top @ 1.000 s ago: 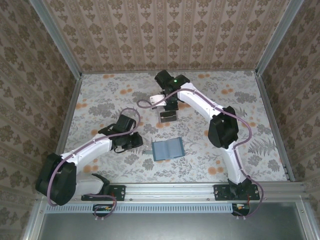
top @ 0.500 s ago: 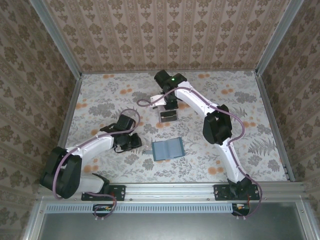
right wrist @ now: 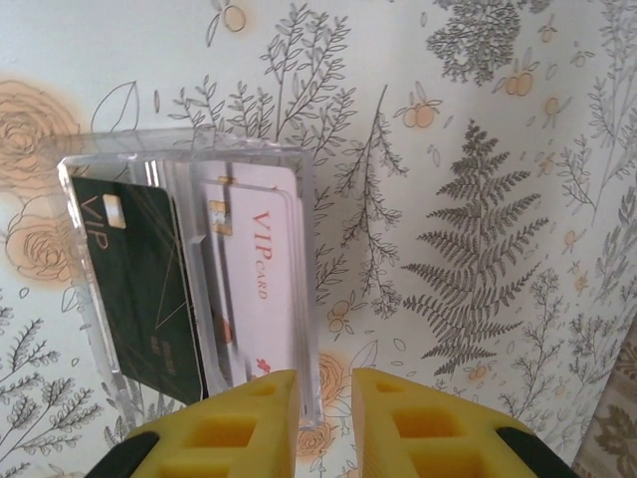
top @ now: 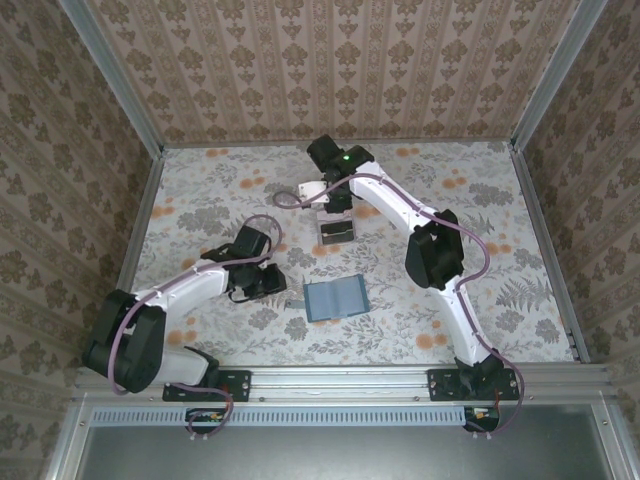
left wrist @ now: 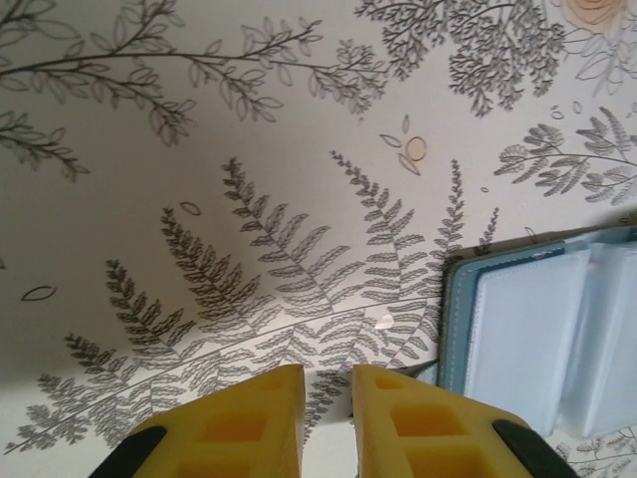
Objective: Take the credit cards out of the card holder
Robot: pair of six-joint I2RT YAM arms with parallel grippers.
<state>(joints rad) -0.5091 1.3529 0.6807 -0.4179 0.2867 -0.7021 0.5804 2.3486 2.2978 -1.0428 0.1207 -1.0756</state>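
The teal card holder (top: 335, 298) lies open and flat in the middle of the table; its blue rim and pale inner pockets (left wrist: 537, 329) sit right of my left gripper. Credit cards, dark green (right wrist: 139, 289) and a stack of pale pink (right wrist: 261, 279) ones, stand in a clear plastic box (right wrist: 189, 149) at the back (top: 336, 230). My right gripper (right wrist: 325, 388) hangs just over that box (top: 336, 212), jaws slightly apart astride its right wall, gripping nothing. My left gripper (left wrist: 328, 383) is low by the holder's left edge (top: 272, 283), jaws narrowly apart over bare tablecloth.
A floral cloth covers the table (top: 480, 250), with patterned walls on three sides. A thin clear flap edge (left wrist: 378, 319) lies on the cloth left of the holder. A metal rail (top: 350, 380) runs along the near edge by the arm bases.
My right gripper's jaws have parted and it has drawn back a little toward the far wall, above the clear box. The left gripper stays beside the holder.
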